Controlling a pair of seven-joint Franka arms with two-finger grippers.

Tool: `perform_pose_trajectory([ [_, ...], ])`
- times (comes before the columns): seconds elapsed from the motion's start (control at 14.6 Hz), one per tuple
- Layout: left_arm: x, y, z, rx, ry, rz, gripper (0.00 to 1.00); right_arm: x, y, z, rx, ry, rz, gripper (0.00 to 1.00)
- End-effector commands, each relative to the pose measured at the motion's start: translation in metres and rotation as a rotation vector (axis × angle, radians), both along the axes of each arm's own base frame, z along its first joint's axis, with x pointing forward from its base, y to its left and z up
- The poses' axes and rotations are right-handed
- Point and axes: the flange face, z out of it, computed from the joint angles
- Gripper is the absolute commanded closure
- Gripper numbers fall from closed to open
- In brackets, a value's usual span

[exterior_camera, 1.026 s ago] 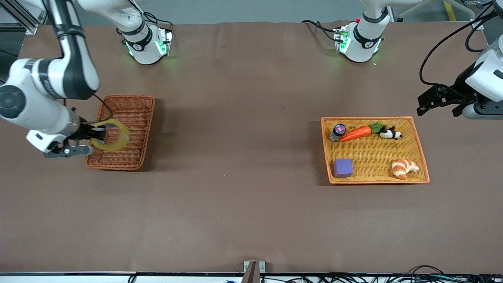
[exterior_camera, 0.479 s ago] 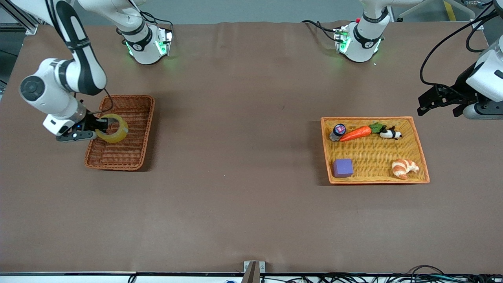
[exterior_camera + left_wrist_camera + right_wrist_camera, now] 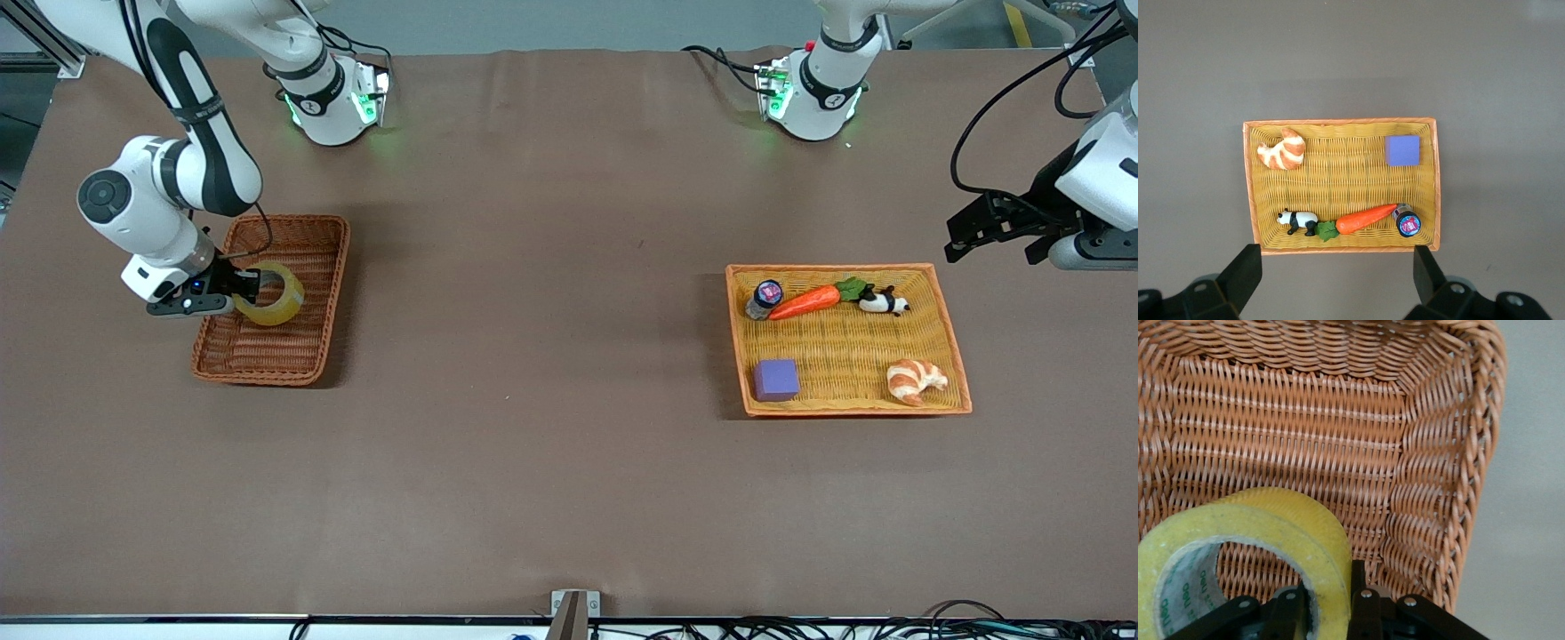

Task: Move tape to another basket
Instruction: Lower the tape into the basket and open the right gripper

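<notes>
I see the tape (image 3: pixel 269 294) pinched by its rim in the right gripper (image 3: pixel 245 290), tilted and low inside the basket (image 3: pixel 307 233) at the right arm's end of the table. The left gripper (image 3: pixel 1337 280) waits with fingers spread, above the yellow basket (image 3: pixel 951 336) holding a carrot (image 3: pixel 805 301), croissant (image 3: pixel 915 380) and purple block (image 3: pixel 775 380).

The tape (image 3: pixel 269 294), in the right end effector (image 3: pixel 242 289), is inside the basket (image 3: pixel 302 356).
</notes>
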Motion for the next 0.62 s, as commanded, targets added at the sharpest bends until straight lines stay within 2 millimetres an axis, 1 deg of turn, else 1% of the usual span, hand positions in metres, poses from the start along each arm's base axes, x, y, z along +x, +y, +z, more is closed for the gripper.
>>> perform_pose_trajectory([
  [0.0,0.003,0.003,0.003,-0.007,-0.006,0.0,0.0,-0.003,0.009,-0.012,0.002,-0.013,-0.001,0.8],
  [0.07,0.003,0.002,0.002,-0.007,-0.004,0.0,0.0,-0.003,0.009,-0.013,0.003,-0.011,-0.003,0.56],
  [0.14,0.004,0.002,0.001,-0.006,-0.003,0.0,0.0,-0.002,0.011,-0.012,0.004,-0.011,-0.004,0.27],
  [0.21,0.004,0.002,0.001,-0.006,-0.003,0.0,0.0,0.0,0.012,-0.008,0.007,-0.018,-0.001,0.0],
  [0.27,0.004,0.003,0.0,-0.005,-0.002,-0.002,0.0,0.004,0.014,0.004,0.013,-0.042,0.001,0.0],
  [0.41,0.005,0.003,-0.001,-0.004,0.0,-0.003,0.0,0.01,0.012,0.04,0.034,-0.12,-0.005,0.0],
  [0.55,0.005,0.003,-0.001,-0.004,0.0,-0.003,0.0,0.028,-0.002,0.092,0.039,-0.227,-0.014,0.0],
])
